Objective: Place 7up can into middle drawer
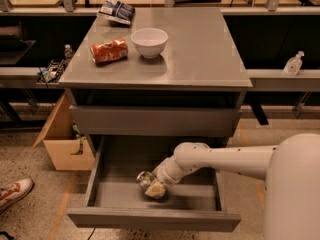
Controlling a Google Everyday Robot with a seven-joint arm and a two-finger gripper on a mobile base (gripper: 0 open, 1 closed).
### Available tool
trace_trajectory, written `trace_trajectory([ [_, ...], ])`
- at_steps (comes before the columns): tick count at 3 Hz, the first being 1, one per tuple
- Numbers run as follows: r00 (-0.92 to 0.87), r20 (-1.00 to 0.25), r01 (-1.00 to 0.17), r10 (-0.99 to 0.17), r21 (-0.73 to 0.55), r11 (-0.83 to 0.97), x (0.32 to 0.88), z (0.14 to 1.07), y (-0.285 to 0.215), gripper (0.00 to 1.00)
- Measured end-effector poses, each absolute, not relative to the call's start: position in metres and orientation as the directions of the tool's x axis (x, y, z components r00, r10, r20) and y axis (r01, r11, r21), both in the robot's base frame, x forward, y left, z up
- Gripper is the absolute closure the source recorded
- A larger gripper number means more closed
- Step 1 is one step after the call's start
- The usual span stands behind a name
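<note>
Claw (156,189) low in shallow grey middle drawer (125,217), against silvery 7up can (144,178), grip unclear

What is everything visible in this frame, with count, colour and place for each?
7up can: one, silvery-white, lying in the middle drawer at the gripper.
middle drawer: one, grey, pulled open.
upper drawer front: one, grey, closed, just above it.
cabinet top: one, grey.
orange-red can: one, on its side on the cabinet top, left of the bowl.
white bowl: one, on the cabinet top.
cardboard box: one, brown, on the floor left of the cabinet.
shoe: one, white and red, on the floor at far left.
bottle: one, clear, on the right shelf.
arm: one, white, reaching in from the right.
gripper: one, low inside the middle drawer.
</note>
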State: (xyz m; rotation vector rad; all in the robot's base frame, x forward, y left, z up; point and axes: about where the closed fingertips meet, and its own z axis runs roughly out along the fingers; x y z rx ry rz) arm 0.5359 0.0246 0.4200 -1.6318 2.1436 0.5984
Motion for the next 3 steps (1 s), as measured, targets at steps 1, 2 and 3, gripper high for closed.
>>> trace_trajectory([
  [1, -0.237, -0.550, -0.970, -0.801, 0.093, 0.224, 0.540, 0.429, 0.026, 0.00],
  [2, -0.233, -0.549, -0.968, -0.803, 0.052, 0.245, 0.549, 0.445, 0.012, 0.00],
  [3, -0.246, -0.566, -0.956, -0.787, 0.010, 0.292, 0.555, 0.468, -0.014, 0.00],
])
